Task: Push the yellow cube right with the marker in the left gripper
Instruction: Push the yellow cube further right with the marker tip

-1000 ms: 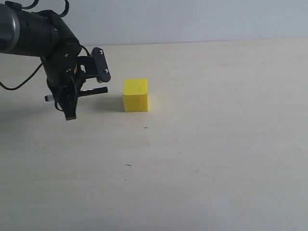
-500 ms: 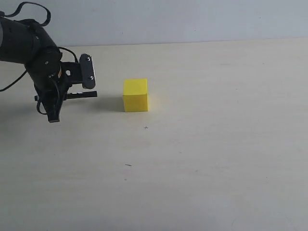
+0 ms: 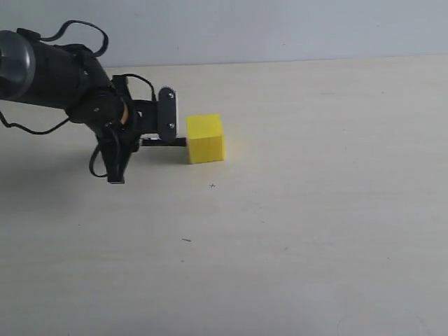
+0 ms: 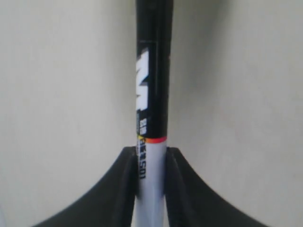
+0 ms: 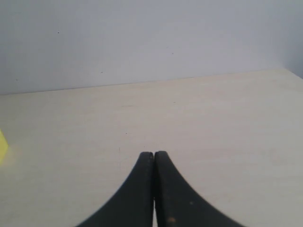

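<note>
The yellow cube [image 3: 205, 138] sits on the pale table, left of the middle in the exterior view. My left gripper [image 3: 143, 142] is just left of it, shut on the marker [image 3: 168, 142]. The marker lies level, and its black end meets the cube's left face. In the left wrist view the marker [image 4: 151, 94] runs straight out from between the black fingers [image 4: 125, 189], which clamp its white barrel below the red band; that gripper [image 4: 151, 158] sees no cube. My right gripper [image 5: 154, 156] is shut with nothing in it, and a sliver of the yellow cube [image 5: 2, 144] shows at that view's edge.
The pale wooden table [image 3: 315, 210] stretches to the right of the cube and toward the front. A light wall [image 3: 280, 28] rises behind the table's far edge. Small dark specks [image 3: 185, 240] mark the surface.
The left gripper drew back to the left, then swung right with the marker. The marker's end now touches the cube, which has shifted slightly right.
</note>
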